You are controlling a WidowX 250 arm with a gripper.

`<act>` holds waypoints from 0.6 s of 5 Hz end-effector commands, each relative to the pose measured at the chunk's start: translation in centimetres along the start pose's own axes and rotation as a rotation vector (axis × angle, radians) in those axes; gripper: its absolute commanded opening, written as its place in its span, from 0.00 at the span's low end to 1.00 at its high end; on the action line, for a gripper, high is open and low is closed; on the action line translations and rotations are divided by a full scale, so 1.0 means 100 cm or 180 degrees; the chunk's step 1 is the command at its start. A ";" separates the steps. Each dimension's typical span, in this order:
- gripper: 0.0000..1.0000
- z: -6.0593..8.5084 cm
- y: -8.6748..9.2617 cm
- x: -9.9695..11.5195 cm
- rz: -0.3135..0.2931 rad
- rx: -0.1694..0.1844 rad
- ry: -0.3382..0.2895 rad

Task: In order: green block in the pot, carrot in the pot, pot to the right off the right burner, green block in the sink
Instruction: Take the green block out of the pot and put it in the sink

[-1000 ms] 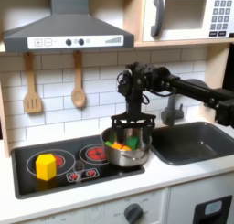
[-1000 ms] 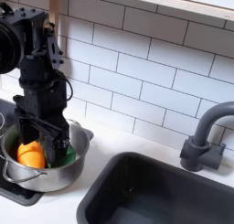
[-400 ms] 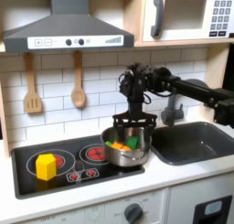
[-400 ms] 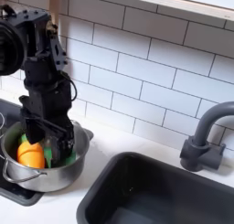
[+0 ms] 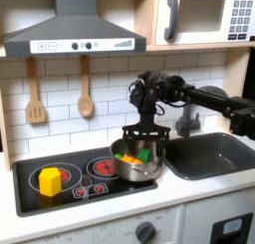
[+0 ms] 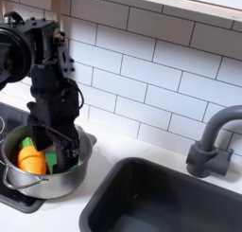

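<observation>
The shiny steel pot (image 5: 124, 169) (image 6: 38, 186) stands at the right end of the black stovetop, just right of the right burner (image 5: 103, 168). Inside it lie the orange carrot (image 5: 131, 159) (image 6: 31, 161) and the green block (image 5: 146, 156) (image 6: 70, 164). My gripper (image 5: 139, 138) (image 6: 54, 152) points straight down into the pot, open, its fingers apart over the contents, with the green block by the finger on the second exterior view's right. The arm hides part of the pot's inside. The dark grey sink (image 5: 211, 154) (image 6: 161, 203) lies to the right of the pot in both exterior views.
A yellow block (image 5: 49, 180) sits on the left burner. The dark faucet (image 5: 187, 119) (image 6: 210, 141) rises behind the sink. Two wooden utensils (image 5: 85, 94) hang on the tiled wall, under a range hood (image 5: 72, 34). A white counter strip (image 6: 112, 152) separates the pot and the sink.
The gripper has sunk a little deeper into the pot and shifted towards the green block, and its fingers have stayed apart. Pot, carrot and block have stayed in place.
</observation>
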State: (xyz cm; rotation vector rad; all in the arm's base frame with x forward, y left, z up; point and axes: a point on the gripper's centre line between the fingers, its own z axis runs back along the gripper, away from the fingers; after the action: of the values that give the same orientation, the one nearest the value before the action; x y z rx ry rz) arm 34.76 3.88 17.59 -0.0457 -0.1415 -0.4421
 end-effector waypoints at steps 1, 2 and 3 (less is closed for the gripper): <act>1.00 -0.012 0.010 0.002 -0.0029 -0.0022 0.0044; 1.00 -0.017 0.012 0.002 -0.0053 -0.0040 0.0070; 1.00 -0.024 0.012 0.003 -0.0097 -0.0060 0.0096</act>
State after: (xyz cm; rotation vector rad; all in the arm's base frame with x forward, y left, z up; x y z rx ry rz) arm 35.78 4.99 15.17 -0.0570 -0.1047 -0.4567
